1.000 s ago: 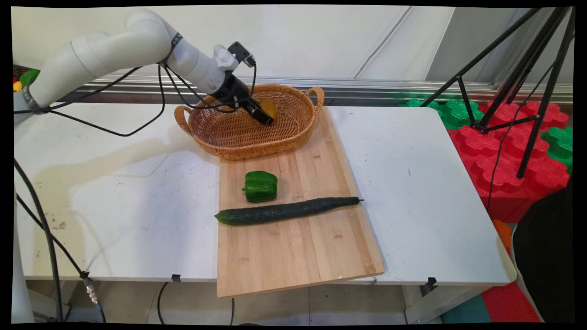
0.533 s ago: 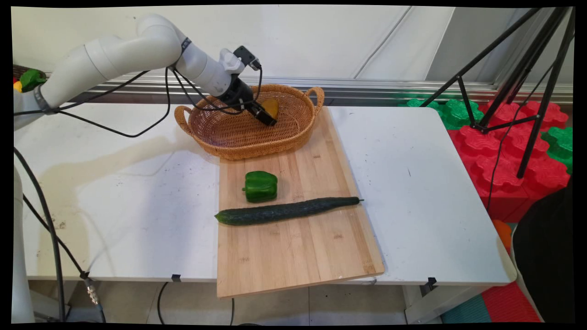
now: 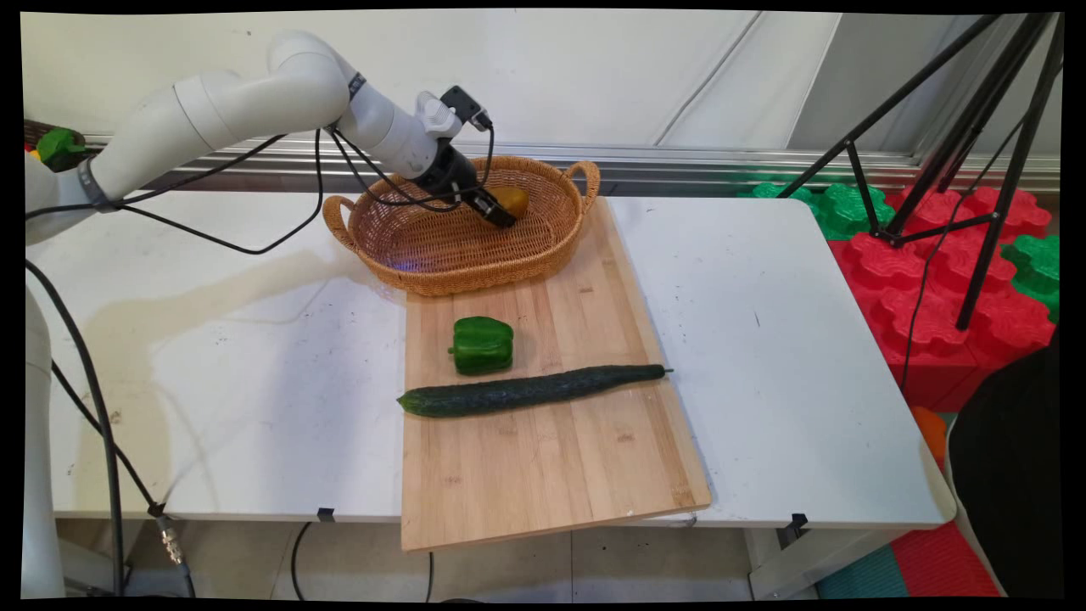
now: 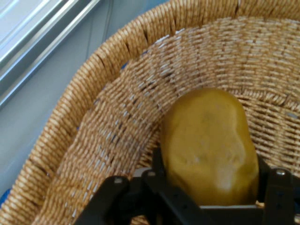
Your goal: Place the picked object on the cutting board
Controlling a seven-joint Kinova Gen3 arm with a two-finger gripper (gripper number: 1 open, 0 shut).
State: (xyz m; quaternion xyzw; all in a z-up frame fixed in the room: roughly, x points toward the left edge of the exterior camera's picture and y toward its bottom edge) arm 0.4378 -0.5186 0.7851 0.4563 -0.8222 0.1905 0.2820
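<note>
My black gripper [image 3: 502, 219] reaches down into a woven wicker basket [image 3: 475, 276] at the back of the table. It is shut on a yellow-brown potato [image 3: 514, 200], which rests near the basket's far right wall. In the hand view the potato [image 4: 208, 145] sits between the two fingers [image 4: 158, 165], which press on its sides, with the gripper [image 4: 209, 180] low over the woven basket [image 4: 117, 51] floor. A green bell pepper [image 3: 482, 344] and a long dark cucumber [image 3: 530, 389] lie on the wooden cutting board [image 3: 551, 462], well in front of the basket.
The basket's near end overlaps the board's far end. A black tripod [image 3: 950, 170] stands over red and green foam blocks [image 3: 933, 288] beyond the table's right edge. Black cables [image 3: 254, 242] hang from the arm over the table's left part.
The gripper has moved a little to the right and toward the basket's far wall. Pepper, cucumber and board have not moved.
</note>
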